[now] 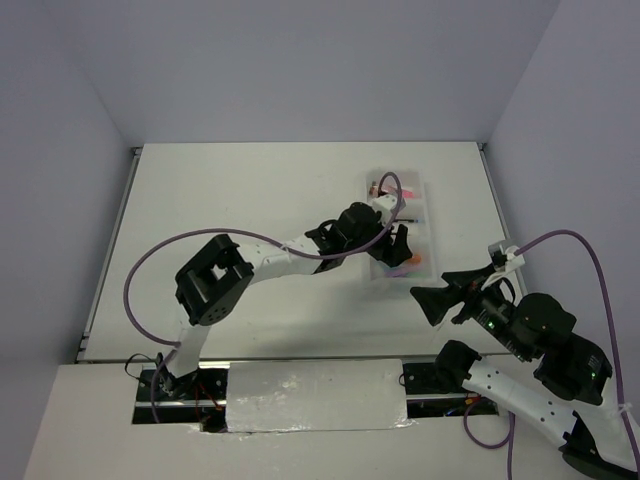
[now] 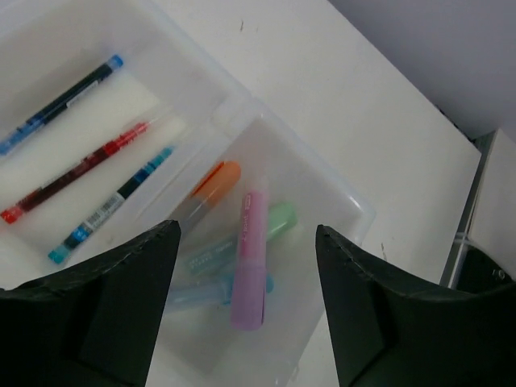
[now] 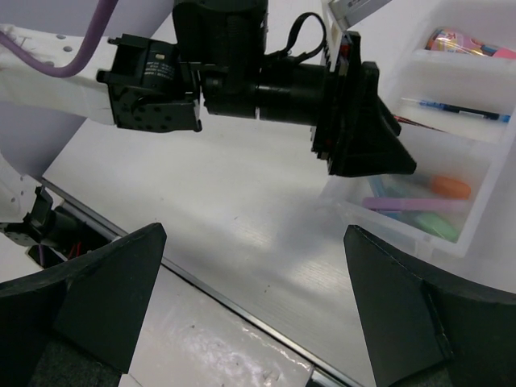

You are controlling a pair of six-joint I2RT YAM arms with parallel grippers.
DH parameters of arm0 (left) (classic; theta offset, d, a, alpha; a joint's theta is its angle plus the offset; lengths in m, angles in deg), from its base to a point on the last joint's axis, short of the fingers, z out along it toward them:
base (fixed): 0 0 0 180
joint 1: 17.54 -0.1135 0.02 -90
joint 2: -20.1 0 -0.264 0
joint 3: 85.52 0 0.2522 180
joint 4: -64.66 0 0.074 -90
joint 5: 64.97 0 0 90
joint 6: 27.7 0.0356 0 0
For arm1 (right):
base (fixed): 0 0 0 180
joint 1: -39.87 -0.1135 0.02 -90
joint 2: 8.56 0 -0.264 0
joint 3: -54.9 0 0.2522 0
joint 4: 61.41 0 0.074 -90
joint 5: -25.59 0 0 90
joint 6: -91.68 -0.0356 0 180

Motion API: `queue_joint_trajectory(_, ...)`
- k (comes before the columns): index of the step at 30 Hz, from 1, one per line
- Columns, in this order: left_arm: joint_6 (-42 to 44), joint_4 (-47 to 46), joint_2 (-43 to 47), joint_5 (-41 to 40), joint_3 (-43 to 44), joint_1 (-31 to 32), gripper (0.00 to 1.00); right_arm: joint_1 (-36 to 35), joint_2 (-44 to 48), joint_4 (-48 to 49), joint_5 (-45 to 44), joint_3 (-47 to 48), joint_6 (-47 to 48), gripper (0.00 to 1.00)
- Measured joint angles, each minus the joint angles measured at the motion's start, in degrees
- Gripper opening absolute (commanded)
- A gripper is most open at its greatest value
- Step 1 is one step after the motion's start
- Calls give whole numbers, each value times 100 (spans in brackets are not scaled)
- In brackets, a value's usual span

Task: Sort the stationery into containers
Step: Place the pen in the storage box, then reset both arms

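Observation:
The translucent white three-compartment tray [image 1: 424,192] lies at the right of the table. In the left wrist view, the tray's [image 2: 355,201] end compartment holds a pink highlighter [image 2: 250,266], an orange one [image 2: 216,187], a mint-green one [image 2: 282,218] and a blue one [image 2: 197,292]. The middle compartment holds three thin pens [image 2: 81,169]. My left gripper [image 2: 246,235] is open and empty above the end compartment, the pink highlighter lying below it. My right gripper [image 3: 254,238] is open and empty over bare table near the tray's near end [image 3: 403,230]. A pink-red tube [image 3: 463,44] lies in the far compartment.
The left arm [image 1: 270,255] stretches across the table's middle to the tray. A metal strip [image 3: 242,294] marks the table's near edge below my right gripper. Walls close in the back and sides.

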Motion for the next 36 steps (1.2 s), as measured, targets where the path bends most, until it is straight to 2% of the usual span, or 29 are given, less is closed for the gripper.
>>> queue_joint_trajectory(3,7,70,269,-44,-302,7,82,0,-55,2,7,0,0,100)
queue_joint_trajectory(5,9,236,546,-260,-365,17,88,0,-107,2,7,0,2,100)
queue_joint_trajectory(9,-70,1045,1502,-1386,-409,17,99,-2,-155,2,-2,0,0,100)
queue_joint_trajectory(12,-372,2000,2411,-2433,-396,-105,99,0,-155,2,-39,0,-2,100)
queue_joint_trajectory(16,-981,3340,3698,-3617,-629,-673,99,-2,-164,-15,-245,22,-44,100)
queue_joint_trajectory(19,-1368,4277,5042,-4238,-1506,-1456,99,0,-264,-81,-481,166,-63,100)
queue_joint_trajectory(22,-1530,5198,6245,-4640,-2164,-2015,99,0,-466,-203,-785,411,-79,100)
queue_joint_trajectory(26,-1565,6242,7333,-4975,-2271,-2111,99,0,-673,-354,-1128,623,-63,100)
queue_joint_trajectory(32,-1318,6896,8487,-5257,-2385,-2114,99,-2,-743,-723,-1526,815,-20,100)
queue_joint_trajectory(36,-1202,7173,8896,-5453,-2540,-2114,99,-2,-737,-931,-1751,992,4,100)
